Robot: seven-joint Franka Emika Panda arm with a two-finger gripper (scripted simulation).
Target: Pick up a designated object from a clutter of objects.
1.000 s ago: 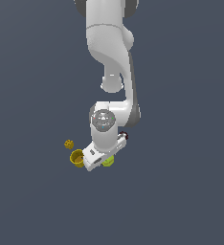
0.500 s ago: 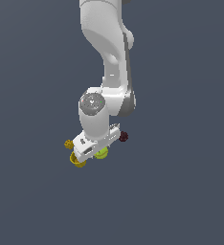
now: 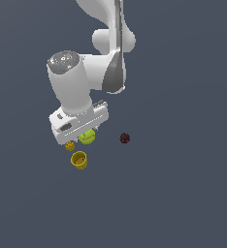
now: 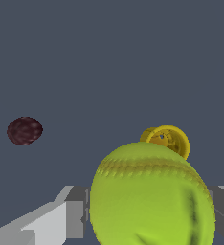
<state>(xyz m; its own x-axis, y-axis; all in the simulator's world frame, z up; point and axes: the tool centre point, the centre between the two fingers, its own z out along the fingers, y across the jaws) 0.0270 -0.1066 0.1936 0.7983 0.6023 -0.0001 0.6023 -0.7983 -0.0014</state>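
Between the fingers [image 4: 75, 219], ball [image 4: 152, 196]; cup [image 4: 167, 139] close behind.

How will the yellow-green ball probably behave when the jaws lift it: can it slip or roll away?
The yellow-green ball is round with only a thin seam, so it would likely roll if released. It fills the space between the jaws, so each side probably touches it at one small spot, and it might slip. Its surface looks faintly textured, which may help.

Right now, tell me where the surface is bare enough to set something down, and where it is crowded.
Bare: the stretch on the exterior view's right beyond the dark-red ball, and the floor below the yellow cup. Crowded: under the gripper, where the green ball, the mustard lump and the cup cluster.
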